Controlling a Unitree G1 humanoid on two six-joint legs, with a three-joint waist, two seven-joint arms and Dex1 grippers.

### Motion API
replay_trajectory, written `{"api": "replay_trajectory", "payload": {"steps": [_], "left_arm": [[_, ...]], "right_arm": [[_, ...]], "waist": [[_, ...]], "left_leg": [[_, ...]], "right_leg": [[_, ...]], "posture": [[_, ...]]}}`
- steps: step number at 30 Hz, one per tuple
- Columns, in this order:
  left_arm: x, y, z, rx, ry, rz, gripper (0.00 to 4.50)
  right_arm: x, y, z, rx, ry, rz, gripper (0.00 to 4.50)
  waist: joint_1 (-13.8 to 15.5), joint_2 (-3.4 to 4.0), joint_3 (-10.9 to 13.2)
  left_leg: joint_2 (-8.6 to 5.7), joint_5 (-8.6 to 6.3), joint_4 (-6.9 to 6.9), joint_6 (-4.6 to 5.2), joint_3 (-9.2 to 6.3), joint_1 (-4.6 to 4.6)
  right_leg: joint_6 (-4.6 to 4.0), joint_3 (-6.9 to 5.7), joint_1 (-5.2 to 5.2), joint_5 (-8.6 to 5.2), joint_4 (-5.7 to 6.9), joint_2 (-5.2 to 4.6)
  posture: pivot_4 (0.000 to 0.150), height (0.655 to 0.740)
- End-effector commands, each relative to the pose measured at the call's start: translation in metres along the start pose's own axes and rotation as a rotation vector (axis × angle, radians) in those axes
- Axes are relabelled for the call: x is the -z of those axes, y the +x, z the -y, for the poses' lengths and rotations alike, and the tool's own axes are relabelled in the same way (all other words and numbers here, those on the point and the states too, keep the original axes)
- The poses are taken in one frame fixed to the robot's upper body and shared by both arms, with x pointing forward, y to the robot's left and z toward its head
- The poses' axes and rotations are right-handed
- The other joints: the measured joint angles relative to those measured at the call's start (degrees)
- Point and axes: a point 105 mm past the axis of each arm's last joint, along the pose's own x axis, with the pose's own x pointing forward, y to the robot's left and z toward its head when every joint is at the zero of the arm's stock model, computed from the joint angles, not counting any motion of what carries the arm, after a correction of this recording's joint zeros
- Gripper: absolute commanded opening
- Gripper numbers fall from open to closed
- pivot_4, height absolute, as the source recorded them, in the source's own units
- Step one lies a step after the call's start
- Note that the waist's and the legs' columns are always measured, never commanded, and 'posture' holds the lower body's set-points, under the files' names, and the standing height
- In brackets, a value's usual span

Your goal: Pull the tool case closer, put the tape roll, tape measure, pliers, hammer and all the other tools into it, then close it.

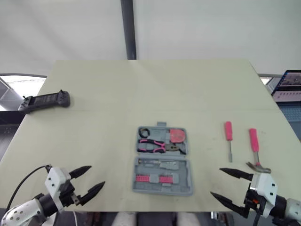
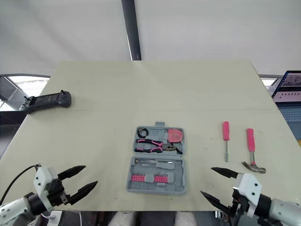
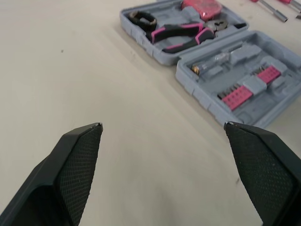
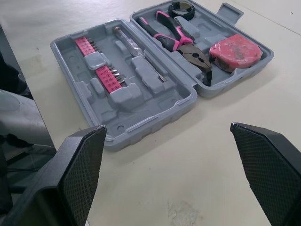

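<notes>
Big pale table (image 1: 141, 89) takes up most of the head views. The grey tool case (image 1: 162, 162) sits near the robot's edge, roughly centred between the arms. It's opened flat, with its hinge running left-right, so the two halves stack up along a line heading away from the robot, latch tab on the far edge.

Both grippers hover over the near edge, holding nothing. The left gripper (image 1: 97, 175) has its fingers spread wide, and so does the right gripper (image 1: 215, 181), each well apart from the case on its own side.

Far left there's a dark handheld controller (image 1: 44, 101), which the head views take in.

Right of the case, the hammer (image 1: 255, 150) and screwdriver (image 1: 228, 139) lie side by side on the table. Pink handles point away from the robot, head and tip toward it.

In the case's far half, the pliers (image 1: 157, 147) lie crosswise with the nose to the robot's right, the red tape measure (image 4: 235, 52) is at the right and the tape roll (image 1: 144, 132) at the left.

The right wrist view brings out the near half, with pink bit strips (image 4: 96, 61) and a slim driver shaft (image 4: 136, 49) in moulded slots.
</notes>
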Motion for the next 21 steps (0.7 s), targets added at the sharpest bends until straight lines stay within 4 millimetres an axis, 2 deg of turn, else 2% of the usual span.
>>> {"api": "replay_trajectory", "payload": {"steps": [1, 11, 16, 21], "left_arm": [[0.002, -0.013, 0.001, 0.0, 0.055, -0.003, 4.43], [-0.006, -0.009, 0.008, 0.012, 0.075, 0.068, 4.43], [-0.033, 0.002, 0.041, 0.282, 0.2, 0.139, 4.43], [-0.052, 0.012, 0.052, 0.396, 0.262, 0.2, 4.43]], "right_arm": [[0.001, -0.001, -0.002, -0.005, -0.007, 0.002, 4.5], [0.001, 0.004, -0.001, -0.016, -0.007, 0.001, 4.5], [0.0, 0.005, 0.01, 0.092, 0.04, 0.007, 4.5], [0.001, 0.006, 0.011, 0.159, 0.067, 0.006, 4.5]], "waist": [[0.0, -0.02, 0.0], [-0.1, -0.01, 0.0], [-0.1, -0.04, 0.0], [0.0, 0.12, 0.0]], "left_leg": [[0.0, 0.0, 0.0, 0.01, 0.02, -0.02], [0.01, 0.0, -0.09, 0.0, 0.02, -0.02], [0.02, 0.0, -0.15, -0.01, 0.03, -0.01], [0.02, 0.01, -0.28, -0.02, 0.03, 0.0]], "right_leg": [[-0.09, 0.0, 0.0, -0.03, -0.05, -0.01], [-0.02, 0.0, -0.02, 0.04, -0.1, -0.01], [0.01, -0.01, -0.03, 0.06, -0.13, 0.0], [0.01, -0.02, -0.03, 0.06, -0.18, 0.01]], "posture": [[0.15, 0.74], [0.15, 0.74], [0.15, 0.74], [0.15, 0.74]]}}
